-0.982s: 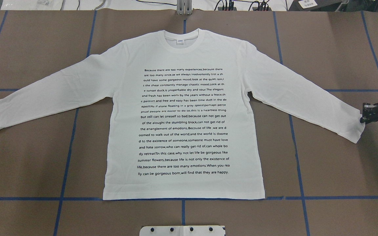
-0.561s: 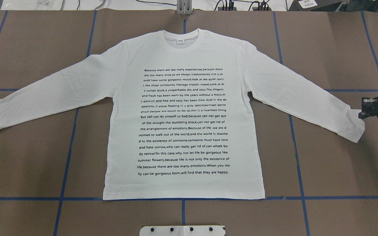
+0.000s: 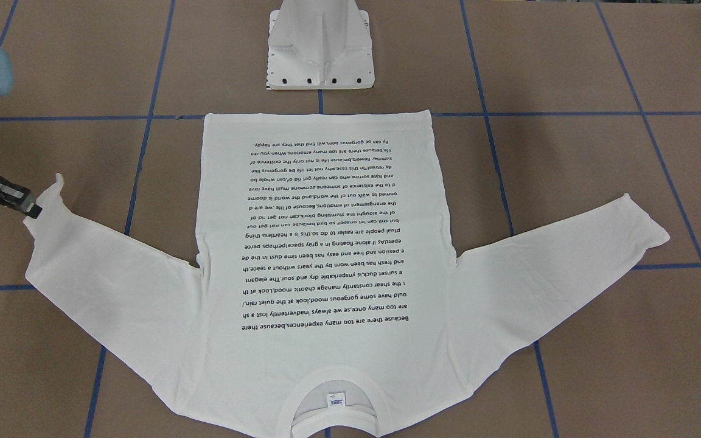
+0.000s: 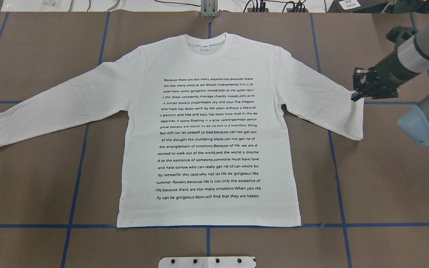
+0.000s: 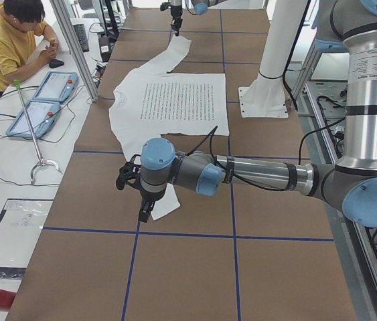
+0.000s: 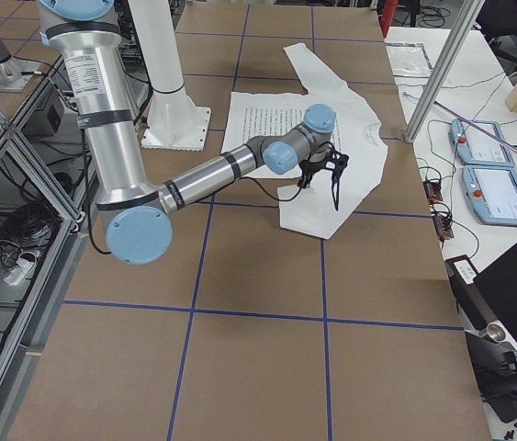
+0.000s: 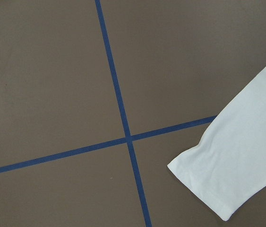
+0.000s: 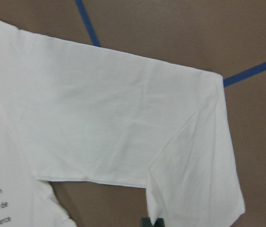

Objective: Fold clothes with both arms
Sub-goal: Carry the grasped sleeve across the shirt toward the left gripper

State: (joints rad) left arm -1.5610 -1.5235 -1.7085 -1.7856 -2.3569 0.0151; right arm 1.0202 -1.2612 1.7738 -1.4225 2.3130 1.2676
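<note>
Sleeve gripped, frame right
Your black right gripper point(image 4: 356, 95) clamps the white long-sleeved cotton T-shirt point(image 4: 207, 126) by its cuff; left gripper point(image 5: 134, 190): open, empty.

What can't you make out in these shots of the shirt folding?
Collar label: print too small in the overhead view.
Right gripper on the T-shirt sleeve: fingertips mostly cut off by the right wrist view's bottom edge.
</note>
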